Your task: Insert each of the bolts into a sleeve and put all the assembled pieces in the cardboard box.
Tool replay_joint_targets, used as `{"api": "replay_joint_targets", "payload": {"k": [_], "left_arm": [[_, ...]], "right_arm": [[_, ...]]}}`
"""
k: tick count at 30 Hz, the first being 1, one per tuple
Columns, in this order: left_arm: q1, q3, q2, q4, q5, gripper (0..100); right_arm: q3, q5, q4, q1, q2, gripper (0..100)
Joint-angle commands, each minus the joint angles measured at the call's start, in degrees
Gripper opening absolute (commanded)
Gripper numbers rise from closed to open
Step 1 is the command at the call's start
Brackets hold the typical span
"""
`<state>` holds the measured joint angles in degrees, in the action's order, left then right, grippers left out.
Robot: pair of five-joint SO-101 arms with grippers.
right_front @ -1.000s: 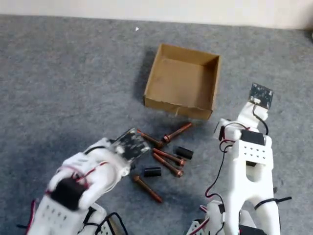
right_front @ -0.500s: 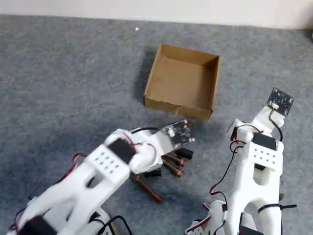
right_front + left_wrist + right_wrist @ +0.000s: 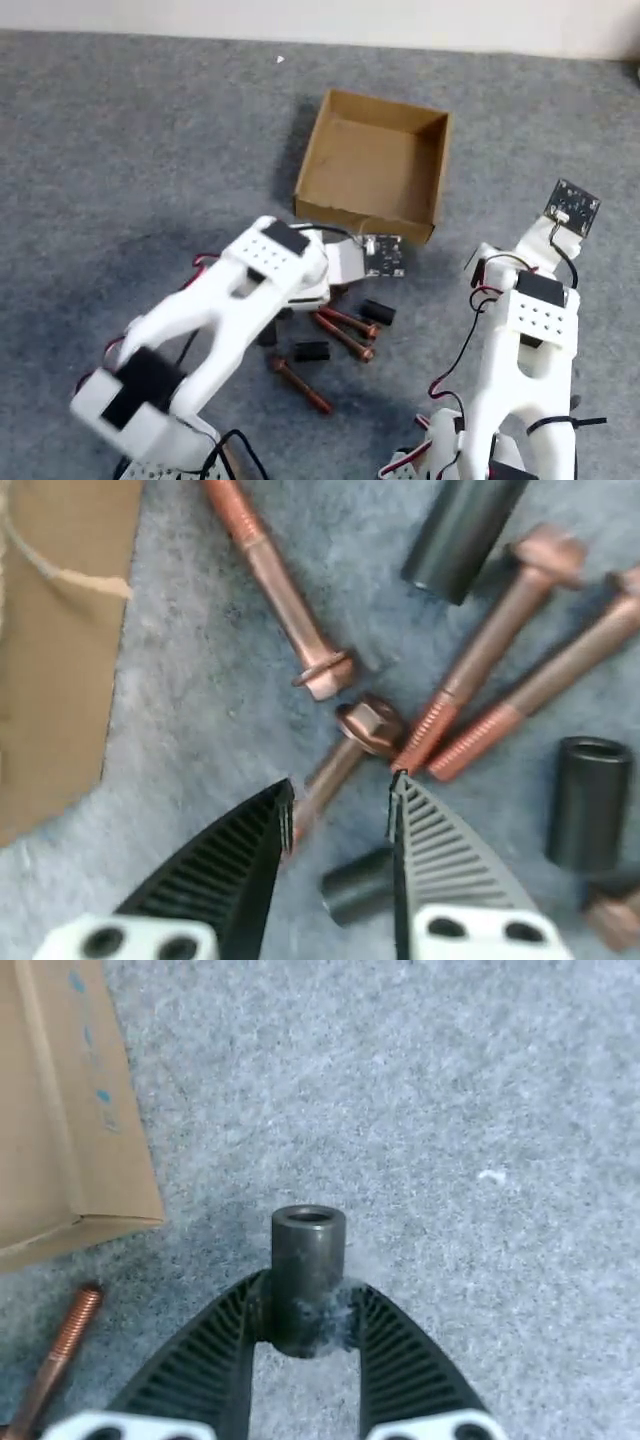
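Note:
My left gripper (image 3: 338, 802) is open just above the carpet, its fingertips either side of a copper bolt (image 3: 345, 755) with a hex head. More bolts (image 3: 283, 592) (image 3: 495, 645) and black sleeves (image 3: 463, 525) (image 3: 588, 800) lie around it. From above, the left arm (image 3: 262, 285) stretches over the bolt pile (image 3: 345, 322) toward the front wall of the cardboard box (image 3: 330, 215). My right gripper (image 3: 305, 1305) is shut on a black sleeve (image 3: 308, 1260) held upright, to the right of the box (image 3: 60, 1110). The right arm (image 3: 527, 320) stands at the right.
Loose on the carpet near the arms lie three bolts (image 3: 300, 385) and two sleeves (image 3: 311, 351) (image 3: 377, 311). Another bolt tip (image 3: 62, 1350) lies by the box corner. Bare grey carpet spreads left of and behind the box.
The left arm has swung forward and to the right, over the bolt pile toward the box front. The right arm shifted slightly right, then held still with the sleeve.

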<state>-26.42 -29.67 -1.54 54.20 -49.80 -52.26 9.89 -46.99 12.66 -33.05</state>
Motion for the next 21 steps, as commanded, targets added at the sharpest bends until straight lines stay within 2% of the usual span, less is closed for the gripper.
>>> {"api": "replay_joint_targets", "payload": {"k": [1, 7, 13, 21], "left_arm": [[2.15, 8.31, -7.34, -0.79, -4.04, 18], [2.33, 14.11, -16.40, -0.79, -5.63, 17], [0.22, 14.29, -17.27, -0.62, -5.71, 1], [-1.10, 15.34, -13.67, 6.51, -5.36, 0]], "right_arm": [[2.77, 0.53, 1.27, 0.57, -1.54, 0.6], [2.77, 0.53, 1.27, 0.57, -1.54, 0.6], [2.77, 0.53, 1.27, 0.48, -1.54, 0.6], [2.77, 0.53, 1.01, 0.48, -2.07, 0.6]]}}
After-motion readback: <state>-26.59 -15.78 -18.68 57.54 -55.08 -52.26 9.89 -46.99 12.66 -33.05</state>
